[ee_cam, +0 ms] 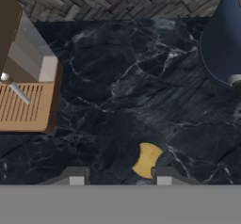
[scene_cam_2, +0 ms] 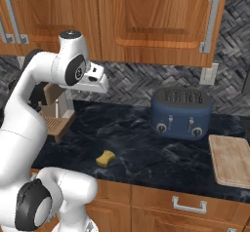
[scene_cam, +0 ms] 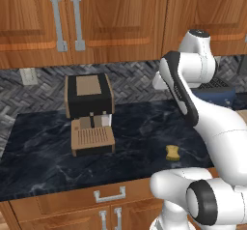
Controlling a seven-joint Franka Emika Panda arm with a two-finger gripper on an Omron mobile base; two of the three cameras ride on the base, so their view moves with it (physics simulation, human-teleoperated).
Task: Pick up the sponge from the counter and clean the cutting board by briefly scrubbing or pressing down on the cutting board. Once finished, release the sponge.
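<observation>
- Nearest my hand camera are the two dark fingertips of the gripper [ee_cam: 117,175], standing apart and holding nothing between them.
- Just beyond them I see the sponge [ee_cam: 147,159], yellow, lying flat on the counter [ee_cam: 122,91]; the right-hand fingertip covers its lower edge in this view, but from the base views the hand is up high, well above it.
- From the right base view the sponge [scene_cam_2: 105,158] sits near the counter's front edge, between the coffee machine [scene_cam_2: 53,114] and the toaster [scene_cam_2: 181,112], apart from both.
- From the left base view I see the same sponge [scene_cam: 172,152] to the right of the coffee machine [scene_cam: 89,112], whose tan ribbed tray faces forward.
- In the hand view the coffee machine's tray [ee_cam: 26,108] fills the left side, and the blue toaster [ee_cam: 225,44] curves in at the upper right.
- The cutting board [scene_cam_2: 232,160] lies flat at the far right of the counter, beyond the toaster, well apart from the sponge.
- Wooden cabinets [scene_cam_2: 151,19] hang above a grey herringbone backsplash [scene_cam_2: 141,82].
</observation>
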